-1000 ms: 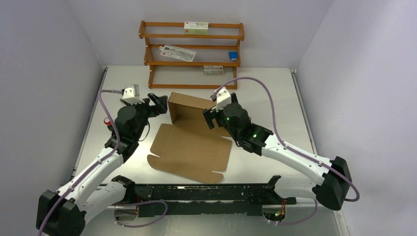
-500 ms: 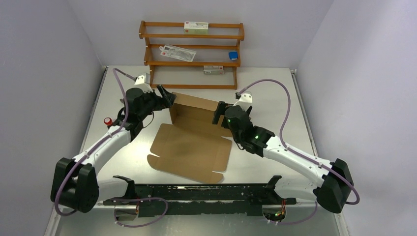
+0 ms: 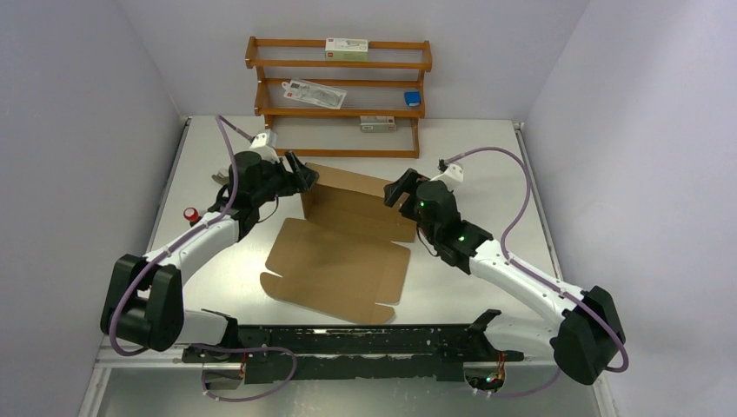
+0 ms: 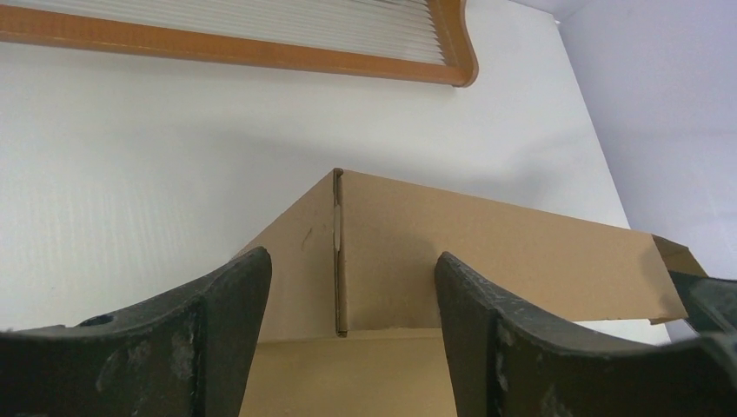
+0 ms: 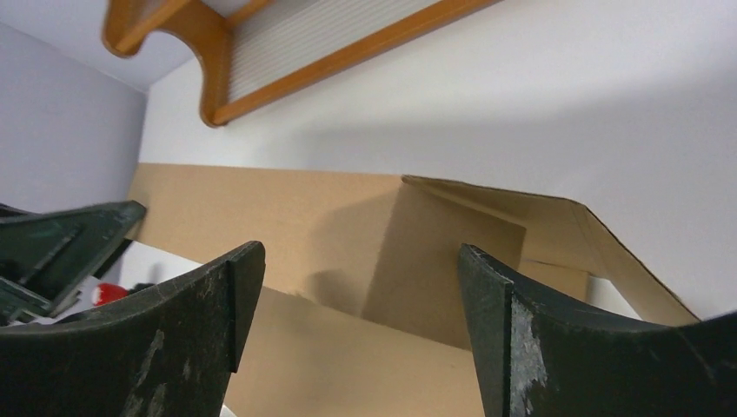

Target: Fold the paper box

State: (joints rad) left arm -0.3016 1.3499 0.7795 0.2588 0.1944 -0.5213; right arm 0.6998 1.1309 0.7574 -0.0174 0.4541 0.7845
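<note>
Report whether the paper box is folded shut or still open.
Partly folded, still open: on the paper box, the rear wall and end walls stand upright while the large front panel lies flat on the table.

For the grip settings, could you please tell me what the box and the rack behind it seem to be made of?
The box looks like matte brown cardboard: creased flaps, raw cut edges. The rack looks like varnished wood, going by its orange-brown sheen and curved side pieces, though no grain is visible.
</note>
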